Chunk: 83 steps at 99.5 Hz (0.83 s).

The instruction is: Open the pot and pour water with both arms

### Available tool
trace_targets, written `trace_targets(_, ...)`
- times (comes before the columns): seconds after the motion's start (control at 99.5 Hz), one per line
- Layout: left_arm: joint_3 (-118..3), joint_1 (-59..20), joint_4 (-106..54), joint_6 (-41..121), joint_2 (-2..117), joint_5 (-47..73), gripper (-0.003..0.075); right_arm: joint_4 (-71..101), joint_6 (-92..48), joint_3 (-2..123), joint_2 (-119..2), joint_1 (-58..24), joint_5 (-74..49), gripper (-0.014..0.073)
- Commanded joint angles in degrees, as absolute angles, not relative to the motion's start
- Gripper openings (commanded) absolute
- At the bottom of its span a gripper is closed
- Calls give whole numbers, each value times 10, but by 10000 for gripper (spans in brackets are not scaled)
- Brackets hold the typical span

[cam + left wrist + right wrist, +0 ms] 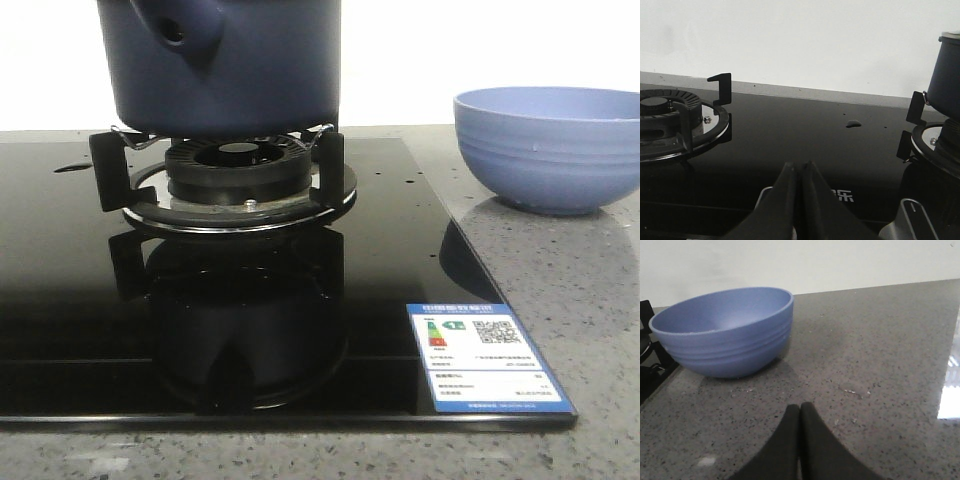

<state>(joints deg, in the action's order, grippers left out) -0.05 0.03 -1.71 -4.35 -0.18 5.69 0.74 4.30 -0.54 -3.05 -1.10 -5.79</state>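
The dark navy-blue pot (240, 65) stands on the gas burner's supports (240, 180), its hollow stub (180, 30) facing the front camera; its top is out of frame. The pot's side also shows at the edge of the left wrist view (946, 75), with a pale rim at its top. My left gripper (799, 164) is shut and empty, low over the black glass hob, apart from the pot. My right gripper (800, 406) is shut and empty over the grey counter, short of the periwinkle-blue ribbed bowl (725, 330). Neither gripper shows in the front view.
The bowl (550, 145) sits on the speckled counter to the right of the hob. A second burner with black supports (675, 112) lies further left. A blue-and-white energy label (485, 355) is stuck on the hob's front right corner. A small water spot (853, 123) lies on the glass.
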Motion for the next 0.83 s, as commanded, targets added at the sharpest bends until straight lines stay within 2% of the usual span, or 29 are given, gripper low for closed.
trace_targets(0.0,19,2,-22,-50,-19,19,-20,0,41,-19,9,-13,-40,-62)
trace_targets(0.824,19,2,-22,-50,-19,19,-20,-28,21,-19,16,-11,-57,-62)
